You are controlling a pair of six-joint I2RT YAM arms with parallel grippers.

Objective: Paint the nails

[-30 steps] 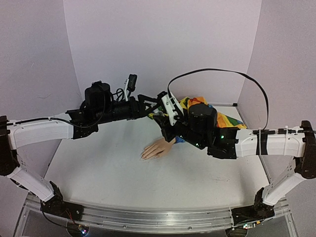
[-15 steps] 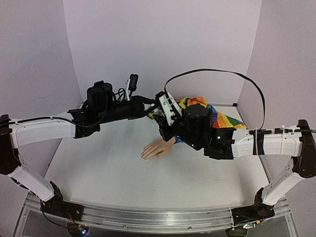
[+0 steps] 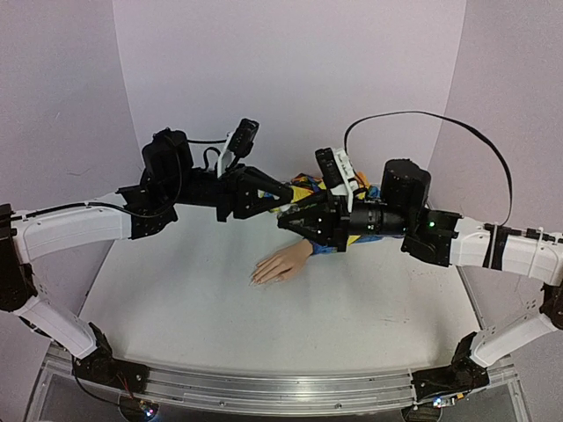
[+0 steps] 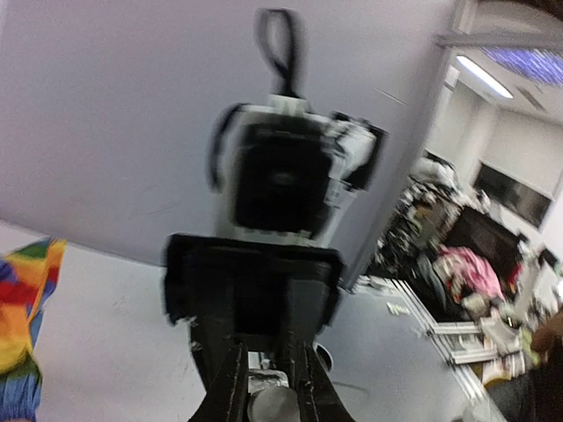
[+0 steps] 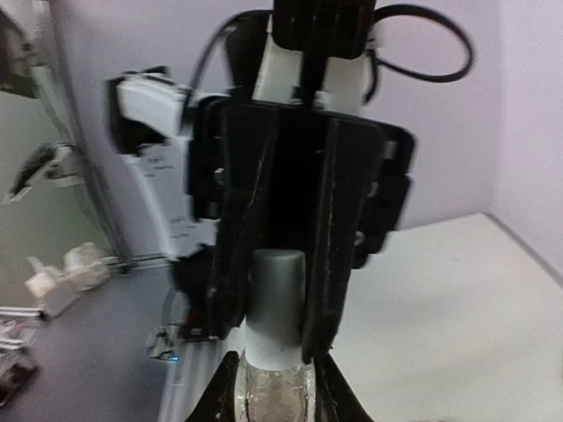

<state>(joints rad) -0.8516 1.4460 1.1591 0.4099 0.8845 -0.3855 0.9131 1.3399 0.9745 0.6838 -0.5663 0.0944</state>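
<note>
top external view showed the mannequin hand (image 3: 281,263) flat on the table (image 3: 193,308), its nails (image 3: 257,280) with no polish i could see. above it, my right gripper (image 5: 274,374) pinched the clear bottle (image 5: 274,396) and my left gripper (image 4: 266,378) clamped its grey cap (image 5: 277,299). i judged painting not yet begun.

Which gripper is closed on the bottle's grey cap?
The left gripper: it clamps the grey cap, while the right gripper holds the clear glass body.

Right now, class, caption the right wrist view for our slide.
Right gripper holds a small clear bottle while the left gripper clamps its grey cap.
</note>
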